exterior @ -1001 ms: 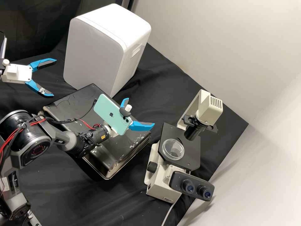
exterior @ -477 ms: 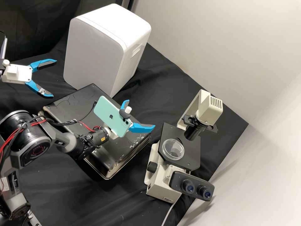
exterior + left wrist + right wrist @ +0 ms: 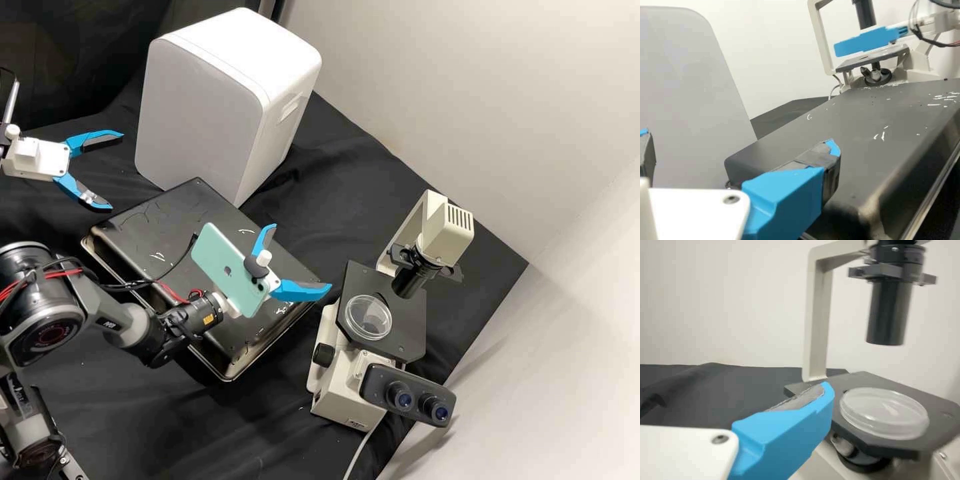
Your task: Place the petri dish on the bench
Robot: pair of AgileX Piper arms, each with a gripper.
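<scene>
Dish (image 3: pixel 369 317) untouched on microscope stage (image 3: pixel 408 339) | my right gripper (image 3: pixel 299 259) spread, empty, near it | left gripper (image 3: pixel 113 170) spread, empty | pickup and bench (image 3: pixel 373 187) placement left

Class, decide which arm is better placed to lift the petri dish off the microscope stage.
Right. The open right gripper hangs near the petri dish on the microscope stage; the left gripper is beyond the tray.
</scene>
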